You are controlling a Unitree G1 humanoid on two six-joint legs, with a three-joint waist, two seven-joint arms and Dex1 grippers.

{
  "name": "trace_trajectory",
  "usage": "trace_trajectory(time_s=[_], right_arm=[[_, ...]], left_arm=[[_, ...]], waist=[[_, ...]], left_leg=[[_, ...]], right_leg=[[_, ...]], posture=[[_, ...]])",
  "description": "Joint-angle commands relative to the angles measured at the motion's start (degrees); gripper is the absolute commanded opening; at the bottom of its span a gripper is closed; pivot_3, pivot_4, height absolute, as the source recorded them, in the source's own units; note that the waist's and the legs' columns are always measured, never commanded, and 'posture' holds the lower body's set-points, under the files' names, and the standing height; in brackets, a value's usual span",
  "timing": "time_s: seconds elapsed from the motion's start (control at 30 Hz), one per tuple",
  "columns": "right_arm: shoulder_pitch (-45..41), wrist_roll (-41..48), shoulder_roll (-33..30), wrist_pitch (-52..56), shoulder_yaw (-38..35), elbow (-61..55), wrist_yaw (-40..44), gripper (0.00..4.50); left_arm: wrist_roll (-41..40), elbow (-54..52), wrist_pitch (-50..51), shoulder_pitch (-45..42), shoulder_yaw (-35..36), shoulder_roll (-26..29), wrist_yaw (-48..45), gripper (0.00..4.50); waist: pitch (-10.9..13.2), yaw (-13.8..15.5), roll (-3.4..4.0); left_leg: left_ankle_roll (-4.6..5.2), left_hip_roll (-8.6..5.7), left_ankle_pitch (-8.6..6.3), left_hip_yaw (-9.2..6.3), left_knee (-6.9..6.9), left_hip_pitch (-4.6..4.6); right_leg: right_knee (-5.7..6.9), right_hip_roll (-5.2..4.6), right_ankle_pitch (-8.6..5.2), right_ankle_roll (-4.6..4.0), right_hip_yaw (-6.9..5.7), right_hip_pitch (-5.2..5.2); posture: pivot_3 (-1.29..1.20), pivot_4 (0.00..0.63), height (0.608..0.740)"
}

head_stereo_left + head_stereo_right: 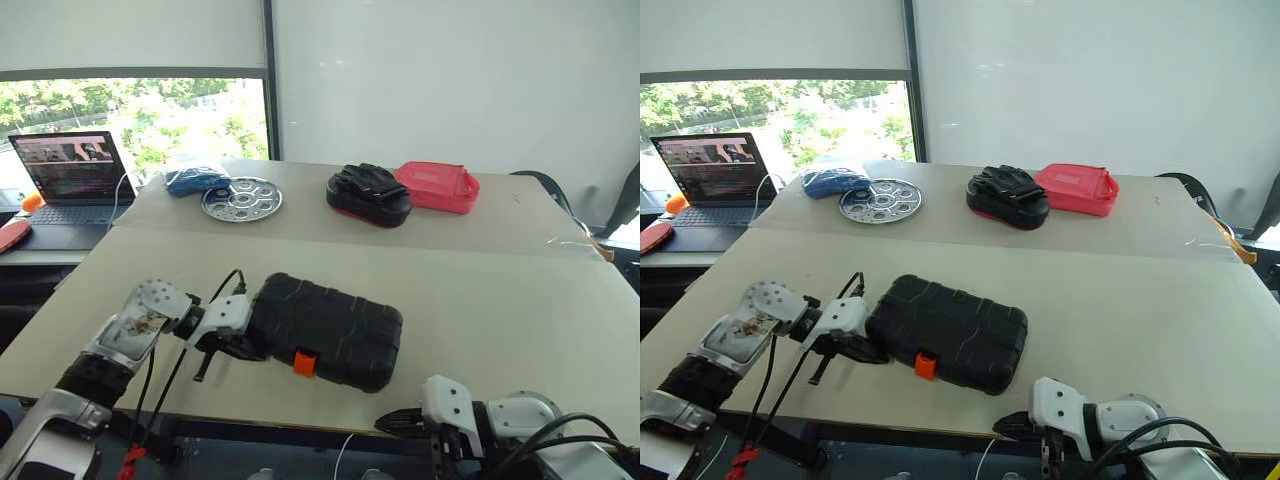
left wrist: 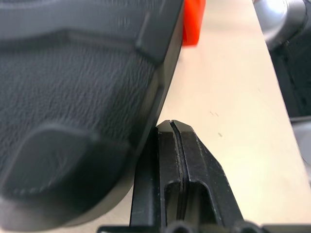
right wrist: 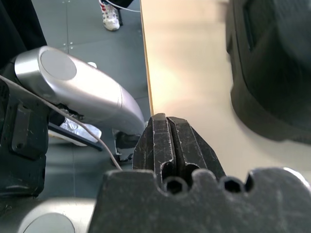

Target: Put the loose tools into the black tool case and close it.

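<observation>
The black tool case (image 1: 325, 330) lies closed near the front edge of the counter (image 1: 500, 300), its orange latch (image 1: 305, 362) facing the robot. The left hand (image 1: 205, 368), fingers pressed together and empty, is at the case's left end. The right hand (image 3: 167, 141) is also closed and empty, at the counter's edge. I think only the latch is left: press it gently while steadying the case so it does not slide.

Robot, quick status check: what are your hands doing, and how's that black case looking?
Left gripper shut, at the black tool case's left end. Right gripper shut, empty, at the table's near edge. Case closed, orange latch facing front.
</observation>
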Motion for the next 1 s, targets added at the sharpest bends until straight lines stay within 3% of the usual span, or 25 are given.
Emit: trace_trajectory(time_s=[0.03,0.13,0.23,0.37,0.67,1.0], right_arm=[[1.02,1.61,0.29,1.56,-1.19,-4.41,-0.83,0.05],[1.17,1.51,1.19,3.02,-1.38,-6.29,-2.41,0.05],[0.11,1.10,2.75,3.89,-1.66,-6.37,-4.16,0.05],[-4.48,-0.53,6.78,5.77,-1.51,-3.64,-8.47,0.05],[-8.48,-6.81,8.61,3.27,-1.74,3.86,-12.45,0.05],[-11.89,-7.10,7.68,-0.92,-4.40,10.98,-10.91,0.05]], left_arm=[[-3.00,-4.01,3.35,-0.42,2.75,3.49,-3.90,0.00],[-7.23,-6.52,6.08,-0.61,1.56,8.85,-4.94,0.00],[-9.41,-7.36,7.89,-1.61,0.95,10.70,-4.94,0.00],[-7.74,-5.80,7.25,-2.77,1.43,8.43,-4.84,0.00],[-4.23,-3.28,6.27,-3.48,2.27,4.41,-3.42,0.00],[-3.56,-3.73,6.94,-2.46,3.41,3.26,-1.73,0.00]], waist=[[0.00,-0.09,0.00],[0.00,-0.68,0.00],[0.00,-0.99,0.01],[0.01,-0.94,0.01],[0.00,-1.12,0.01],[0.01,-1.08,0.01]], left_leg=[[0.01,0.01,-0.01,-0.01,-0.02,-0.02],[0.03,0.05,-0.02,-0.05,-0.06,-0.08],[0.06,0.06,-0.04,-0.09,-0.10,-0.02],[0.06,0.04,-0.04,-0.04,-0.04,0.00],[0.06,0.02,-0.04,-0.03,-0.05,-0.03],[0.06,0.02,-0.04,-0.01,-0.06,-0.04]], right_leg=[[0.00,0.01,-0.01,-0.01,0.00,-0.03],[0.01,0.05,-0.02,-0.05,-0.01,-0.12],[0.02,0.05,-0.04,-0.07,-0.01,-0.08],[0.02,0.04,-0.04,-0.05,-0.01,-0.04],[0.02,0.04,-0.03,-0.07,-0.01,-0.07],[0.02,0.03,-0.02,-0.06,0.01,-0.09]], posture=[[0.00,0.150,0.740],[0.00,0.150,0.740],[0.00,0.150,0.740],[0.00,0.150,0.740],[0.00,0.150,0.740],[0.00,0.150,0.740]])
